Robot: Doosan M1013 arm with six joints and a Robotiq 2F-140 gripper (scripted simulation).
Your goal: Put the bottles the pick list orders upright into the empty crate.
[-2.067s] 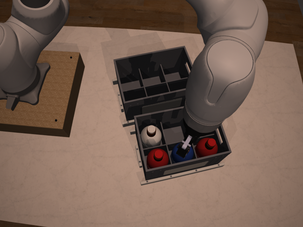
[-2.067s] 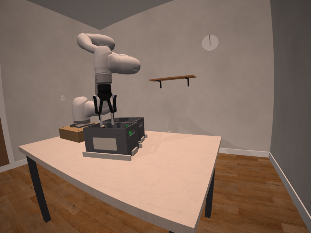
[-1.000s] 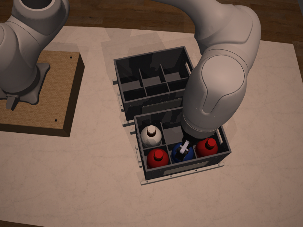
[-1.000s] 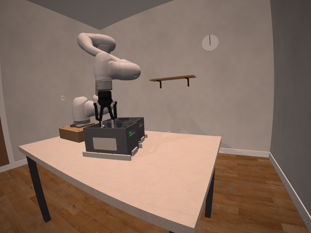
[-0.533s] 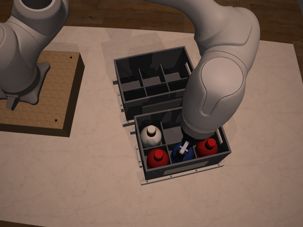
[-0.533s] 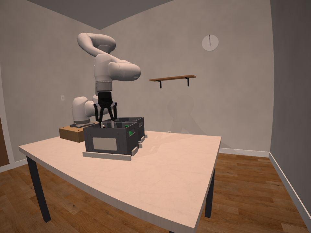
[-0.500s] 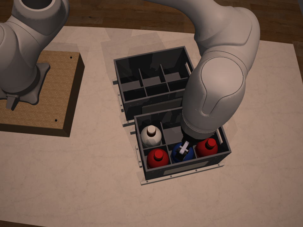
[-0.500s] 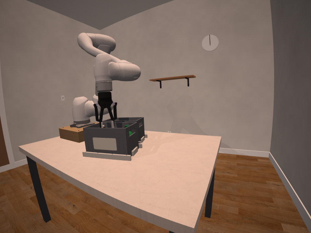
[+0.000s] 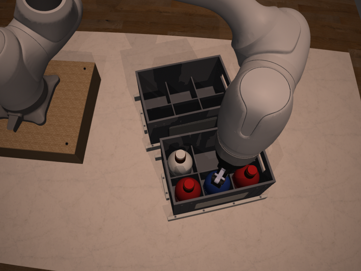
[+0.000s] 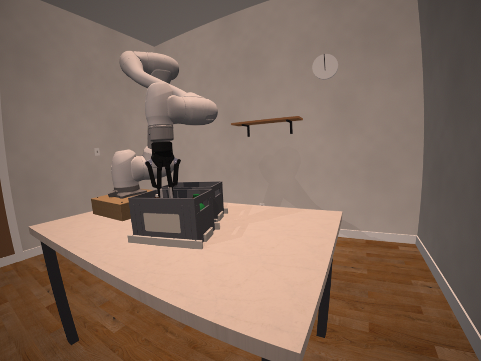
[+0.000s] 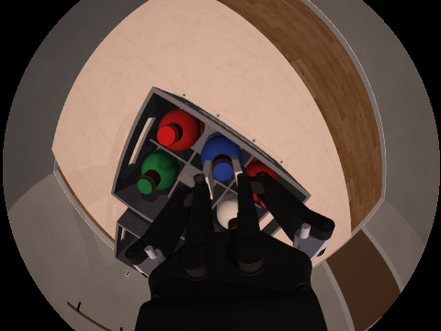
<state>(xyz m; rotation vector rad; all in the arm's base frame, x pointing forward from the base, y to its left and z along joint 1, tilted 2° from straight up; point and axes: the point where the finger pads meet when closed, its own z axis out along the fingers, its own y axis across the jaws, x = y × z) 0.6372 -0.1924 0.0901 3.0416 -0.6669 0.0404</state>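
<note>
My gripper (image 9: pixel 219 176) (image 10: pixel 164 188) (image 11: pixel 222 165) reaches down into the near crate (image 9: pixel 186 206) (image 10: pixel 136 217) (image 11: pixel 135 142) and is shut on the neck of the blue bottle (image 9: pixel 210 185) (image 11: pixel 216 154) in the front middle cell. The bottle stands upright in its cell. One red bottle (image 9: pixel 188 189) (image 11: pixel 261 169) stands to one side of it and another red bottle (image 9: pixel 247 175) (image 11: pixel 178 131) to the other. A white bottle (image 9: pixel 179 162) (image 11: pixel 228 212) stands in the back row. A green bottle (image 11: pixel 157 172) shows in the wrist view and is hidden under the arm in the top view. The empty crate (image 9: pixel 140 87) (image 10: pixel 217 190) stands just behind. I do not see the pick list.
The arm's wooden base block (image 9: pixel 72 116) (image 10: pixel 110 206) stands at the table's left. The arm's big elbow (image 9: pixel 259 105) hangs over the right side of both crates. The table edge (image 10: pixel 248 330) runs along the front.
</note>
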